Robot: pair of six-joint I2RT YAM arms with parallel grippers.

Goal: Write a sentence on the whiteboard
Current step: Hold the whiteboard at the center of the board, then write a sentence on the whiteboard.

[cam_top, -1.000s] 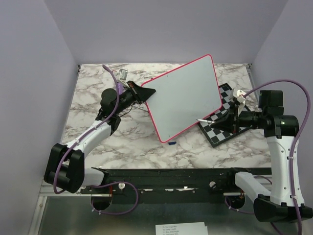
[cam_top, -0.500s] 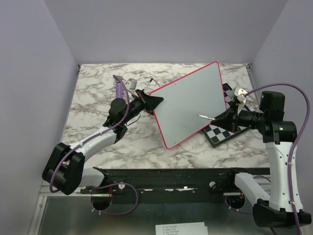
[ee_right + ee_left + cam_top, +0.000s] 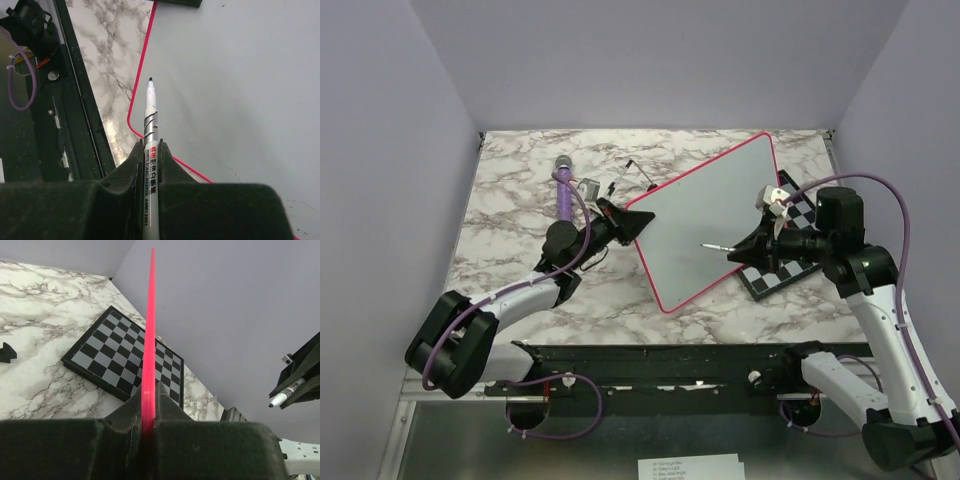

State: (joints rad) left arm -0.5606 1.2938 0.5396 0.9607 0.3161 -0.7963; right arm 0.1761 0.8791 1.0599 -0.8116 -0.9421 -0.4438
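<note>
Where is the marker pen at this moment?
The marker pen sits right of centre in the top view, clamped in the right claw, tip over the whiteboard, beside the chessboard.

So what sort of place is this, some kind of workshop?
Probably a robot test booth in a lab: plain walls box in a marble-look table, the left gripper clamps a whiteboard by its edge, and the right gripper holds a marker aimed at it.

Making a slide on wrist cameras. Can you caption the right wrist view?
Right gripper clamps a marker, tip pointing at the pink-rimmed whiteboard; no writing visible.
</note>
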